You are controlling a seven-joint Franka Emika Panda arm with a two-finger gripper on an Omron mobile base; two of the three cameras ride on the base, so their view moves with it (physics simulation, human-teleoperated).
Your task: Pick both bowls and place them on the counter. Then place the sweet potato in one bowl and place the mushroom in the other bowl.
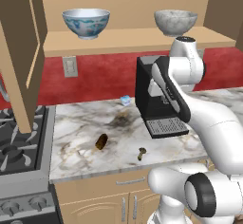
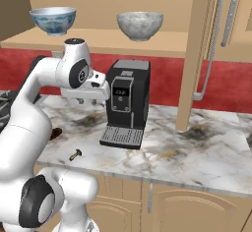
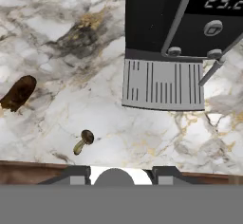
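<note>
The white bowl with blue painted pattern (image 1: 86, 22) and the mottled grey stone-like bowl (image 1: 175, 22) are sitting on the tan wooden shelf (image 1: 128, 42), neither yet on the white-grey marble counter (image 1: 85, 156). Below, the small oblong brown sweet potato (image 3: 18, 93) is lying at ten o'clock of the tiny tan mushroom (image 3: 83, 141), apart, both waiting for bowls. I'm hovering my gripper (image 3: 114, 174) by the black coffee machine (image 3: 180, 33), empty; I cannot tell how wide my fingers are standing.

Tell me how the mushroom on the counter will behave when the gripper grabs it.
The mushroom lies on its side on the marble counter, so a nudge would probably roll or pivot it. It looks tiny and light, with a thin stem, so it may slip aside between closing fingers.
</note>
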